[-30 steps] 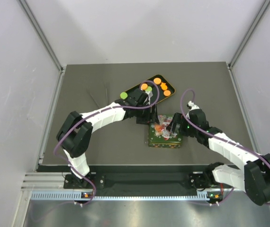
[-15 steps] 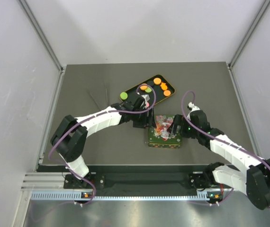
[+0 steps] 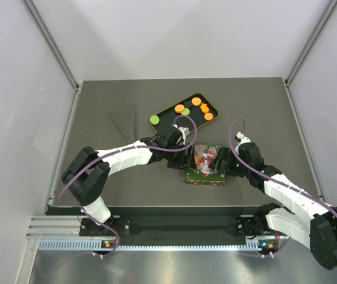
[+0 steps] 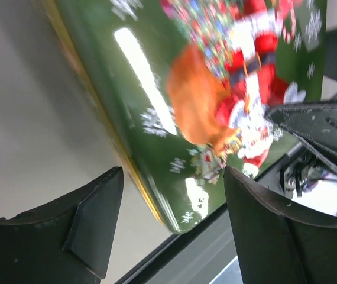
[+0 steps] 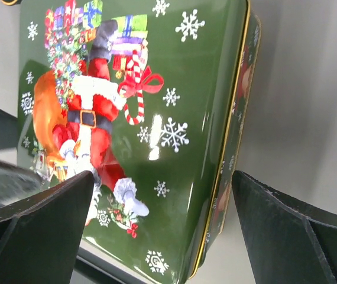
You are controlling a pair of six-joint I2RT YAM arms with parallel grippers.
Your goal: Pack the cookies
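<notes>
Top external view: left gripper (image 3: 183,160) and right gripper (image 3: 221,164), both spread wide, flank the closed tin (image 3: 204,165); cookies (image 3: 196,102) lie on the tray (image 3: 167,115) at 11 o'clock.

My counter (image 3: 257,106) is a dark grey slab, boxed in by plain white walls (image 3: 180,35) on three sides. Aluminium posts (image 3: 50,41) mark the far corners, and a slotted rail (image 3: 180,244) runs along my near edge.

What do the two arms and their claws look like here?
The left arm and right arm have white links, black joints and a looping purple cable each. The left claw and right claw have matte black wedge-shaped fingers.
</notes>
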